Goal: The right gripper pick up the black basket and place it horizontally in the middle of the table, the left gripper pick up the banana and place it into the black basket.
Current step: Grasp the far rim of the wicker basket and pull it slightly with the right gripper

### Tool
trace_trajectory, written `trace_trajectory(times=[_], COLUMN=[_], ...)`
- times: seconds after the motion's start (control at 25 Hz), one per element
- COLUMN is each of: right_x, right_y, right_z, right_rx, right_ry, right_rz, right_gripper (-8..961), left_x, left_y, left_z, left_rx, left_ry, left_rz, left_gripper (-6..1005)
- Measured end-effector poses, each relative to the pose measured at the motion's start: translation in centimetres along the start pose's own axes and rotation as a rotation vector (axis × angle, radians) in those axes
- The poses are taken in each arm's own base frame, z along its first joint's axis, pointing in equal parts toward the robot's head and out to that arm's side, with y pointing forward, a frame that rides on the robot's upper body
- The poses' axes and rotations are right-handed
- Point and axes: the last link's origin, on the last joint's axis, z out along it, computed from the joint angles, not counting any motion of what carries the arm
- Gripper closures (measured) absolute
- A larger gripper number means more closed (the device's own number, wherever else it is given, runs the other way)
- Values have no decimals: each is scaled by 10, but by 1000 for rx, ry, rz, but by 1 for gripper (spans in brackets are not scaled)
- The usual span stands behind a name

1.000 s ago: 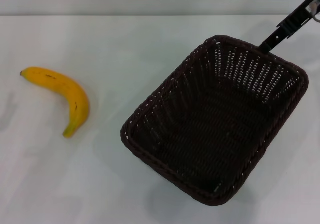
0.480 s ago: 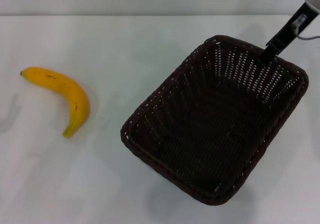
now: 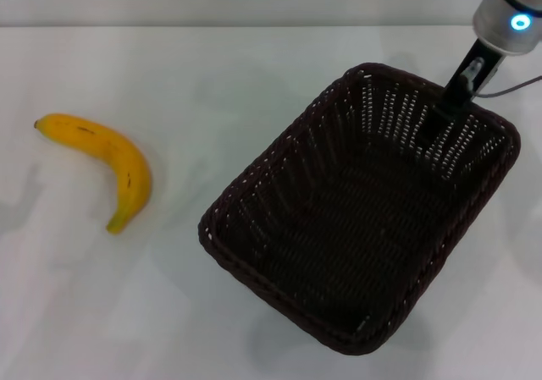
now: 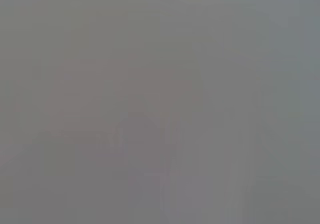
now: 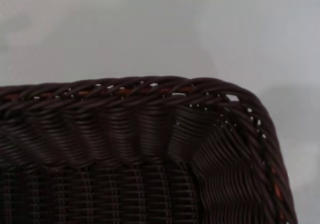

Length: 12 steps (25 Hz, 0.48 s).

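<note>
Since the earlier frames, the right gripper (image 3: pixel 446 101) is brought further into the head view, so that the silver arm with its blue ring is now seen above the far right corner of the black basket (image 3: pixel 360 211). Its slim black fingers are set at the basket's far rim, near that corner, but whether they are closed on the wicker cannot be told. The basket is shifted slightly and is turned diagonally on the right half of the table (image 3: pixel 212 329), its near corner toward the middle. Only a braided rim corner of the basket (image 5: pixel 150 134) is shown in the right wrist view. The banana (image 3: pixel 106 162) is left lying on the table's left side, well apart from the basket. The left gripper is not seen.
</note>
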Motion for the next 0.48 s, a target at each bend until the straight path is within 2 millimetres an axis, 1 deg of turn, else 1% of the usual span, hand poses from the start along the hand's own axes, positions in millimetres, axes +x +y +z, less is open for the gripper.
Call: trace_trajectory(times=[0.24,0.48], right_x=[-6,-6], right_y=[8,14], right_z=[4,8], right_rx=[18,37], right_ry=[28,76], right_rz=[-23,-54], right_gripper=[291,372], left_x=[0,1], left_y=[0,0], left_z=[-6,-12], left_rx=[5,14], left_ry=[-12,-18], left_rz=[2,5], left_gripper=[120,121])
